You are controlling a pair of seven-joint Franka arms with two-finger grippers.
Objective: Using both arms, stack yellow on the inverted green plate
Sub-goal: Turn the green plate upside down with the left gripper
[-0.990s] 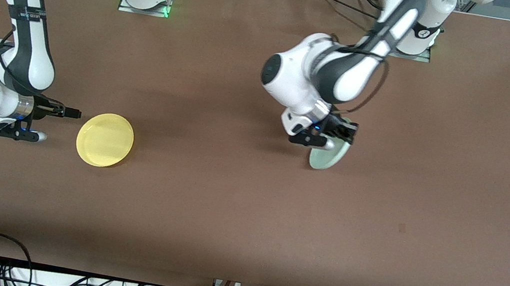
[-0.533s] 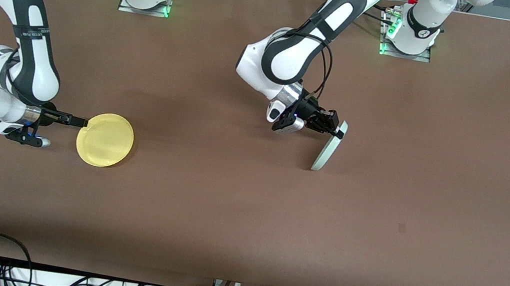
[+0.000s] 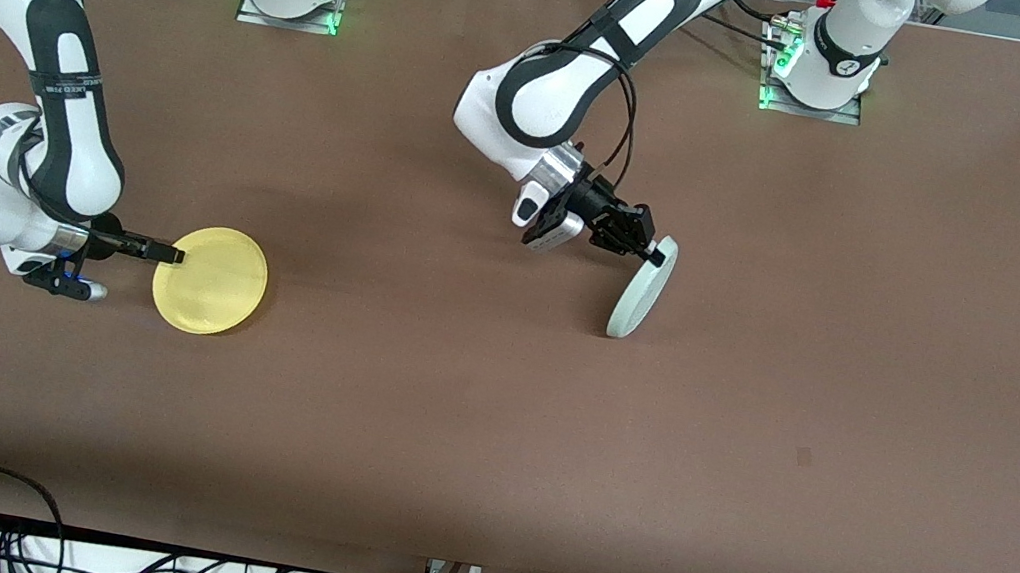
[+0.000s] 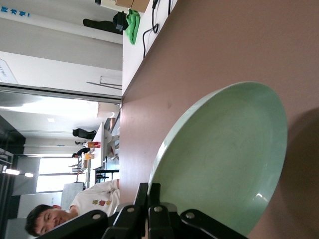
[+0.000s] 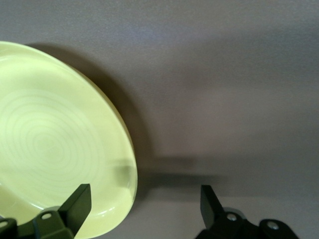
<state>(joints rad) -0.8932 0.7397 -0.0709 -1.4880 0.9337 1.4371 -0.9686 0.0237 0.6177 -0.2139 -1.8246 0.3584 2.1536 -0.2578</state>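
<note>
From the front, the left gripper [image 3: 648, 253] clamps the rim of the round pale mint-green plate [image 3: 640, 289], tipped steeply on its lower edge on the brown table [image 3: 754, 414]. The round bright yellow plastic plate [image 3: 211, 280] lies flat toward the right arm's end. The left wrist view shows the green plate's hollow. In the right wrist view, the right gripper [image 5: 144, 206] is spread at the yellow plate's rim, one finger [image 5: 77, 204] over it.

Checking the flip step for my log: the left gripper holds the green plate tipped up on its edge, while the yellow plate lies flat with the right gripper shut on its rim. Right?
One thing is off. The right gripper is open: the right wrist view shows its fingers spread at the yellow plate's rim. The left gripper does hold the green plate tipped up on its edge.
</note>
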